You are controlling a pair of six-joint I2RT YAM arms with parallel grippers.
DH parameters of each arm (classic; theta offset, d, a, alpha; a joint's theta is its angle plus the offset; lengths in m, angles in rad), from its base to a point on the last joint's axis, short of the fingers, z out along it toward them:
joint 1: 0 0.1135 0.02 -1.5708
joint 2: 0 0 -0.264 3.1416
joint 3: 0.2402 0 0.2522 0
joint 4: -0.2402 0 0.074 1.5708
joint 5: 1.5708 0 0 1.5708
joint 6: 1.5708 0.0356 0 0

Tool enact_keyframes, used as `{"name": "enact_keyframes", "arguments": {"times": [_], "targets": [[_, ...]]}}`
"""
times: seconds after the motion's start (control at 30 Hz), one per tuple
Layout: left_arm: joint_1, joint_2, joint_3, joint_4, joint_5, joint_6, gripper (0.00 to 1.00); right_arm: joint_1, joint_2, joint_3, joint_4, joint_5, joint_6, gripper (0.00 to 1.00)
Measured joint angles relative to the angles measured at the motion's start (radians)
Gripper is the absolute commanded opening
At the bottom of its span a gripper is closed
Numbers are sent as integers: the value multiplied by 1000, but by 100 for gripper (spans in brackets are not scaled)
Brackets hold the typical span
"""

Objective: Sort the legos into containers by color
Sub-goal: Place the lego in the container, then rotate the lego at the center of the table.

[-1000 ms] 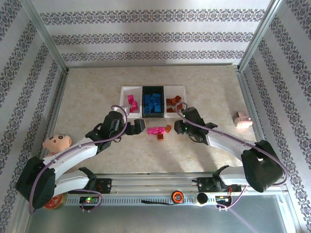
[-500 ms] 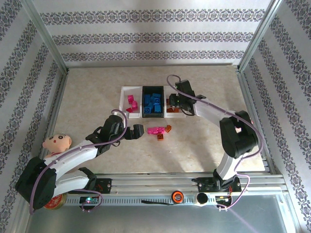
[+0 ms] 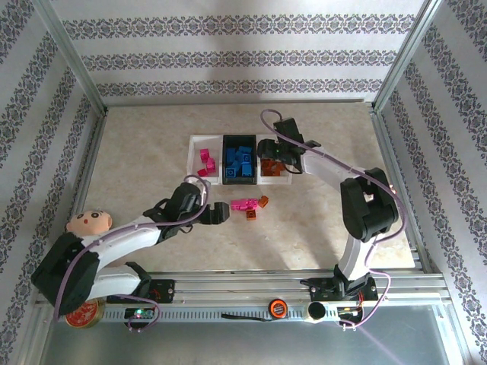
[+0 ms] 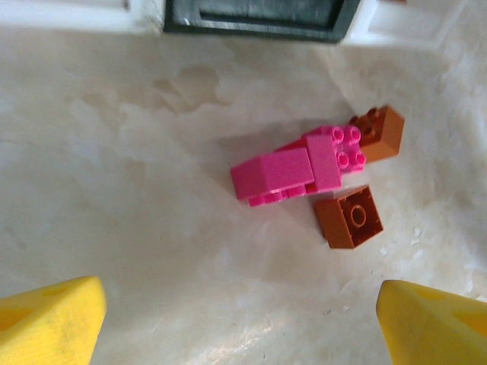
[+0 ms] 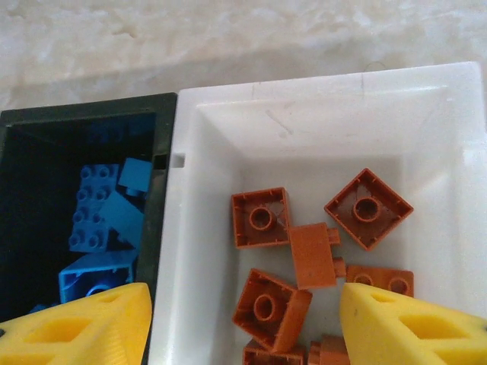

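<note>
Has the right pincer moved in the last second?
Yes. The right pincer went from beside the loose bricks to over the right white tray.

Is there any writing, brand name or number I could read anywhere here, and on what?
None can be read.
The bricks, the trays and the wallpaper carry no lettering.
Any marking on the round tin or the front rail is too small to tell.

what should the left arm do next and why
Probably lower the left end effector onto the pink bricks: it hovers open above them, and they lie loose on the table beside two orange-brown bricks, short of the left white tray holding pink ones.
</note>
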Motion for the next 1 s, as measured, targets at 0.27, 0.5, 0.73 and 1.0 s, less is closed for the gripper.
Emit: {"name": "enact_keyframes", "arguments": {"times": [0.27, 0.5, 0.73, 1.0], "targets": [[-104, 215, 173, -14, -39, 80, 75, 34, -237, -207, 30, -2, 4, 69], [-88, 372, 263, -8, -62, 107, 72, 46, -344, -360, 37, -8, 23, 69], [-60, 411, 267, 5, -54, 106, 60, 46, -414, -406, 39, -7, 23, 69], [13, 331, 143, 44, -53, 98, 55, 46, -429, -433, 53, -7, 24, 69]]}}
